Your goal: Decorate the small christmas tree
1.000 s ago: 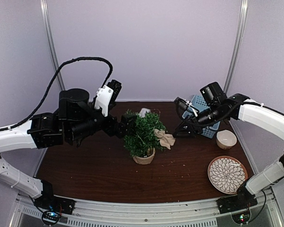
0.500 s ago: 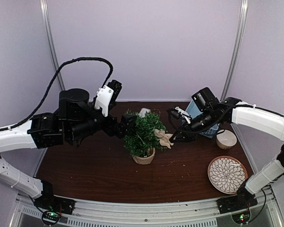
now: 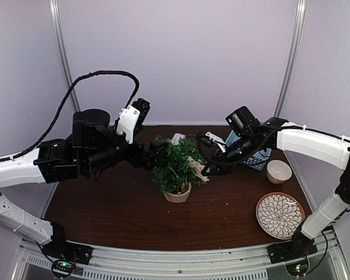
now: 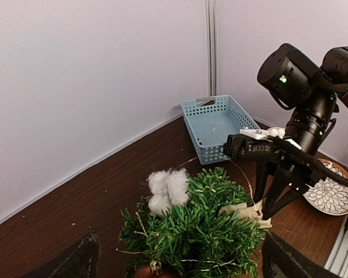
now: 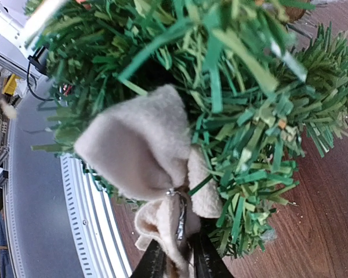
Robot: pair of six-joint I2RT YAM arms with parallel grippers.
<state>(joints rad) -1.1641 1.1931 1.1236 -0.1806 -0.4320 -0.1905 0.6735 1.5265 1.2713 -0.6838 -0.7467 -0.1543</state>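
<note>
Table (image 3: 105, 210): the small christmas tree (image 3: 174, 166) stands mid-table in its pot. Your left claw (image 3: 153, 156) hasn't moved. It sits at the tree's 9 o'clock, jaws wide apart, holding nothing. Your right claw (image 3: 205, 169) has shifted slightly left and down and pinched tight on the beige bow (image 5: 133, 145) at the tree's 3 o'clock. The bow was already on the branches, so this reads as a reseat, not a fresh hang. Decorating is still underway.
</note>
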